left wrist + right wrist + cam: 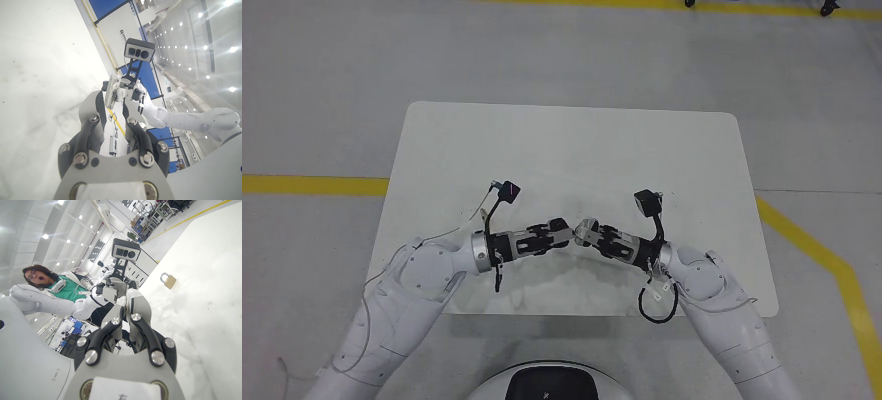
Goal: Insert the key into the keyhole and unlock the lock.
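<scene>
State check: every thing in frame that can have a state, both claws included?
left claw: open, fingers at the right claw's tips.
right claw: shut; cannot tell whether it holds anything.
padlock: lying on the table, shackle looks shut, apart from both claws.

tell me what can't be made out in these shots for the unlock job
- Key: right wrist view, the shut fingers of the right gripper hide whatever sits between them; no key can be confirmed.
- Keyhole: right wrist view, the padlock lies far off on the table, too small to show it.
- Top view: the left gripper meets the right gripper tip to tip, covering the table beneath.
</scene>
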You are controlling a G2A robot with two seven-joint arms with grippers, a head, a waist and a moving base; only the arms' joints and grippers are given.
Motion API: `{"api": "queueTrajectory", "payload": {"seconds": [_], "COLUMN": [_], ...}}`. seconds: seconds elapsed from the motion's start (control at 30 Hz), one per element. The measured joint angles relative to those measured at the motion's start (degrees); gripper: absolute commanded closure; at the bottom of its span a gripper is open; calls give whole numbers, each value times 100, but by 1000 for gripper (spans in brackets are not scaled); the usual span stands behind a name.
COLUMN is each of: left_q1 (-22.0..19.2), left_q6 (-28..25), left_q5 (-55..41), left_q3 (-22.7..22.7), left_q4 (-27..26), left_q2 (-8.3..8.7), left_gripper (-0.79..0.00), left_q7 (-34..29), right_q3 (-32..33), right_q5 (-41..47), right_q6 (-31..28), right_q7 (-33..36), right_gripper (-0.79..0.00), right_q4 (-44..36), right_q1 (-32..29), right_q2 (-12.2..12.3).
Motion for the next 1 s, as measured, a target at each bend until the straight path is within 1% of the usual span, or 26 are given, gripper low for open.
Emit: {"api": "queueTrajectory", "payload": {"seconds": [0.07,0.1,0.33,0.37,0.4,0.43,0.57,0.83,0.93,1.0], "left_q1": [7,13,44,52,59,66,94,236,280,299], "left_q6": [1,0,10,12,12,11,0,-20,-21,-22], "left_q5": [10,18,117,121,121,121,92,87,119,126], "left_q3": [14,22,31,21,7,-17,-100,-276,-303,-308], "left_q4": [-8,-11,-24,-29,-34,-40,-65,-214,-294,-340], "left_q2": [2,3,17,20,24,29,51,114,136,148], "left_gripper": [-28,0,0,0,0,0,0,0,0,0], "left_q7": [6,15,76,96,111,125,143,43,-52,-115], "right_q3": [-3,-4,-8,-6,-4,0,23,111,109,91], "right_q5": [2,2,10,11,18,37,102,92,76,64], "right_q6": [1,1,-18,-29,-43,-66,-159,-237,-234,-210], "right_q7": [-1,-3,-10,-9,-7,-4,53,230,341,413], "right_gripper": [0,0,0,-22,-182,-268,-277,-200,-200,-179], "right_q4": [-2,-3,-15,-17,-18,-17,-4,-21,-48,-60], "right_q1": [0,0,-16,-20,-25,-34,-59,-114,-110,-95], "right_q2": [3,4,16,18,20,24,40,94,111,119]}}
